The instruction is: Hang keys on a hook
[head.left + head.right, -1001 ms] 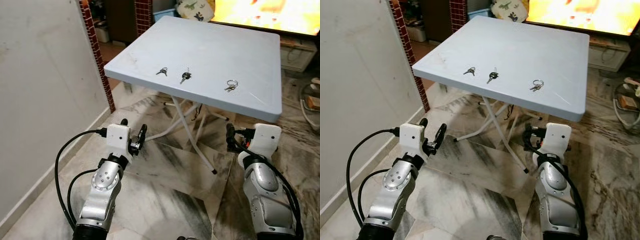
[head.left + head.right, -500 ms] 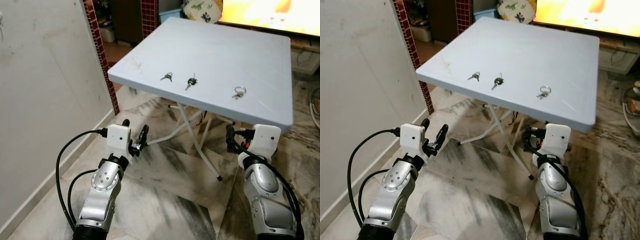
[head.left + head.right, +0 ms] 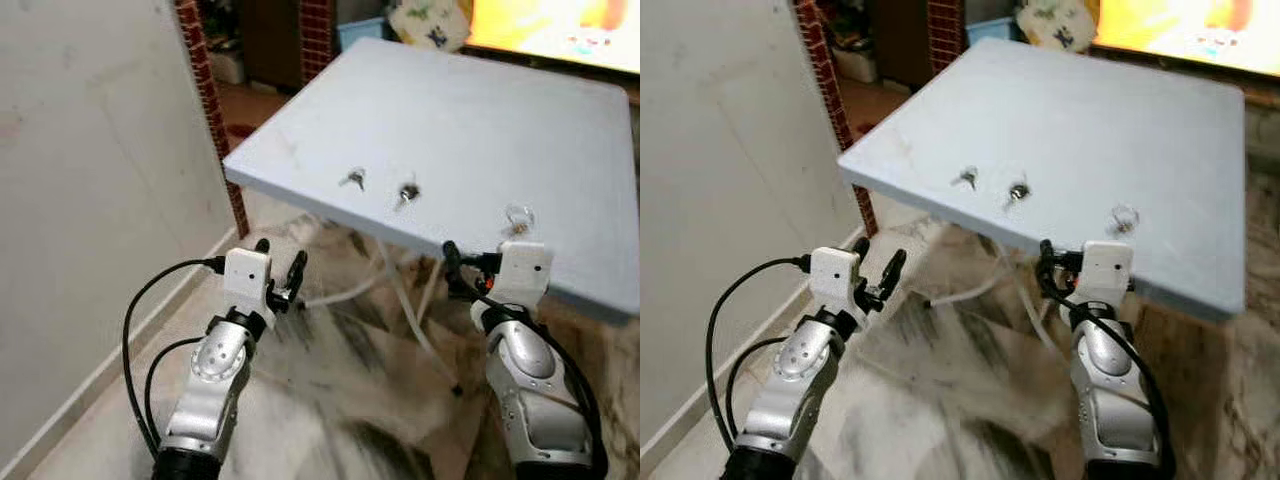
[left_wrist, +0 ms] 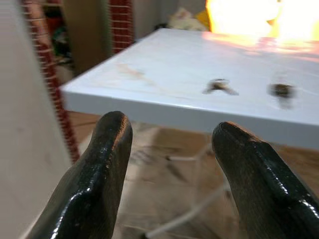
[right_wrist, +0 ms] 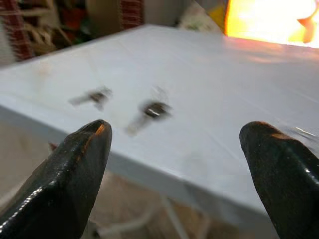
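Note:
Three sets of keys lie near the front edge of a pale blue folding table [image 3: 470, 110]: a small key [image 3: 352, 179] on the left, a dark-headed key [image 3: 407, 192] in the middle, and a key on a ring [image 3: 517, 215] on the right. The picture is blurred. My left gripper [image 3: 280, 258] is open, held before the table's left front corner. My right gripper [image 5: 174, 149] is open too and sits at the front edge, higher than the table top, near the ringed key. The left wrist view has the left key [image 4: 219, 86] and the middle key [image 4: 282, 90] beyond its fingers [image 4: 99, 174].
A white wall [image 3: 90, 150] runs along the left and ends at a red brick pillar [image 3: 205, 90]. White folding legs [image 3: 420, 310] stand under the table on a marble floor [image 3: 330, 400]. A bright screen [image 3: 560, 25] glows behind the table.
The whole picture has shifted and blurred: the camera has come closer to the table. The table's front edge now lies right at my right gripper. The keys have not moved on the table.

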`<state>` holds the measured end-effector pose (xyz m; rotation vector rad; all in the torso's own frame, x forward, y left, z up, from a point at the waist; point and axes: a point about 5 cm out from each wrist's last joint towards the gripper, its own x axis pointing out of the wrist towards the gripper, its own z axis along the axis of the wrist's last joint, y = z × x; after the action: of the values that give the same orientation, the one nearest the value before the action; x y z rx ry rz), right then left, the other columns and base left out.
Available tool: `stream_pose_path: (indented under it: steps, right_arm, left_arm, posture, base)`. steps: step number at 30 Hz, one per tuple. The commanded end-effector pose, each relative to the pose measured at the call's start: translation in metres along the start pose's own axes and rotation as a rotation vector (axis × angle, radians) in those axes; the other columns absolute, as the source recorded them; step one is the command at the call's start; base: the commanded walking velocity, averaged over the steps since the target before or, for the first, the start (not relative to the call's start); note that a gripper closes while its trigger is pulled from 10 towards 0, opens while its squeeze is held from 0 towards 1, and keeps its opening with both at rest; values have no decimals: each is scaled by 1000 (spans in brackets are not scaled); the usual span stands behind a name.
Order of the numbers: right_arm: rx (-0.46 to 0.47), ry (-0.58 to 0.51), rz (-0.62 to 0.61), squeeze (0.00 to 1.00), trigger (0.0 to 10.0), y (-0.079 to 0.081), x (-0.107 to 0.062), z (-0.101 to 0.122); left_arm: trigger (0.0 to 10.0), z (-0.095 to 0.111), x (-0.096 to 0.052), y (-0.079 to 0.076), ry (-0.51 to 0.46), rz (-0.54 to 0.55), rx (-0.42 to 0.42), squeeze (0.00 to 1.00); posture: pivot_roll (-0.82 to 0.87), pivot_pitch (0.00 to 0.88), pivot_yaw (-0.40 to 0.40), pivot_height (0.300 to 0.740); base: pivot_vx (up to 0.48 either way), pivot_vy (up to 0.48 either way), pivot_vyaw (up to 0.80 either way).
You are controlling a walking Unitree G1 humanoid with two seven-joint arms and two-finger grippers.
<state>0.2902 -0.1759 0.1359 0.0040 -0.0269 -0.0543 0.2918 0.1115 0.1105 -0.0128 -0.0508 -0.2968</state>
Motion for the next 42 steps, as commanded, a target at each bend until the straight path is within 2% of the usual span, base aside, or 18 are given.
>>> stream_pose_path:
  steps: [1, 14, 22, 28, 35, 42]
  right_arm:
    - [15, 19, 8, 0, 10000, 3, -1, -2]
    - [16, 27, -52, 0, 10000, -4, 1, -4]
    - [34, 34, -26, 0, 10000, 2, 2, -4]
    - [-8, 79, -35, 0, 10000, 3, 5, -11]
    - [22, 114, -16, 0, 10000, 9, 9, -14]
    - [36, 94, -16, 0, 10000, 17, 18, -10]
  left_arm:
    - [10000, -3, -2, 4, 15, 11, 3, 0]
    - [10000, -1, -3, 2, 5, 0, 4, 0]
    - [10000, -3, -4, 4, 19, 10, 3, 0]
    - [10000, -4, -4, 4, 28, 13, 10, 0]
    - [10000, -4, -5, 5, 30, 12, 8, 0]
    - [10000, -4, -7, 6, 33, 14, 17, 0]
  posture:
    - [-53, 98, 24, 740]
    - [-45, 97, 25, 740]
    - [-40, 95, 26, 740]
    - [-36, 94, 29, 740]
    - [-31, 92, 38, 740]
    - [-10, 99, 43, 740]
  base:
    - [368, 0, 0]
    - [329, 0, 0]
    - [260, 0, 0]
    - [0, 0, 0]
    - [0, 0, 0]
    - [0, 0, 0]
